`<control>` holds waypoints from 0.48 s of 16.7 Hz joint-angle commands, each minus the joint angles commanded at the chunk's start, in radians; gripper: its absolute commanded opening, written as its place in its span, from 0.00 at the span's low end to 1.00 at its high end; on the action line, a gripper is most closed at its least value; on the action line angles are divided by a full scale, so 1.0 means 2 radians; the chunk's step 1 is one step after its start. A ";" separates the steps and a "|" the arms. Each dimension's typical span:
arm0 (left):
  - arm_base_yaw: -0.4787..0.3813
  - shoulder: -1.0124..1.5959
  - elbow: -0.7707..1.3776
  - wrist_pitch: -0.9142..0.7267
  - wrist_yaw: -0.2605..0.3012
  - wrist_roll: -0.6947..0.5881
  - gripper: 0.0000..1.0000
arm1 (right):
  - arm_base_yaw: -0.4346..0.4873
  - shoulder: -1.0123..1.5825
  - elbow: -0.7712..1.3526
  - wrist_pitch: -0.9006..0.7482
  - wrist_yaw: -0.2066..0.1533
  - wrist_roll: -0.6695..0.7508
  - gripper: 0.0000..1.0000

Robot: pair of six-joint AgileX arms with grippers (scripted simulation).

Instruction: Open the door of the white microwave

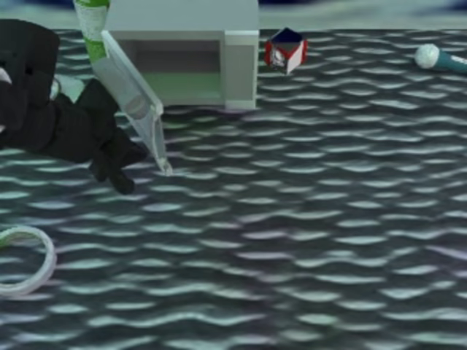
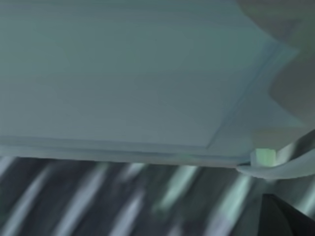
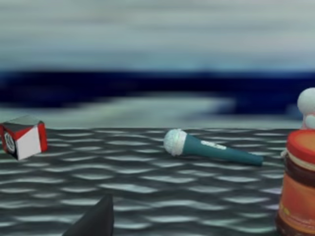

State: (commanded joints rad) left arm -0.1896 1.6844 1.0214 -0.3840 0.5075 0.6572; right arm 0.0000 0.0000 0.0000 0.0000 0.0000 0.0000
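Nearest the camera, at the tabletop's (image 1: 292,240) left edge, lies a pale ring (image 1: 33,262). Beyond it the left gripper (image 1: 117,171) sits just beside the outer face of the door (image 1: 135,102), near its free edge; whether its fingers grip or only touch cannot be told. That door stands swung wide, angling out from the white microwave (image 1: 211,44) at the far edge and exposing the greenish floor. A red-and-white cube (image 1: 286,51) and a teal microphone (image 1: 438,58) follow rightward. Broad bare tabletop spreads across the near and right side. No right gripper is visible from above.
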 joint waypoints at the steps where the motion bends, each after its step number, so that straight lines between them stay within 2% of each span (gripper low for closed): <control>1: 0.000 0.000 0.000 0.000 0.000 0.000 0.15 | 0.000 0.000 0.000 0.000 0.000 0.000 1.00; 8: 0.000 0.000 0.000 0.000 0.000 0.000 0.68 | 0.000 0.000 0.000 0.000 0.000 0.000 1.00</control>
State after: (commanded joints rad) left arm -0.1896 1.6844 1.0214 -0.3840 0.5075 0.6572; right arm 0.0000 0.0000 0.0000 0.0000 0.0000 0.0000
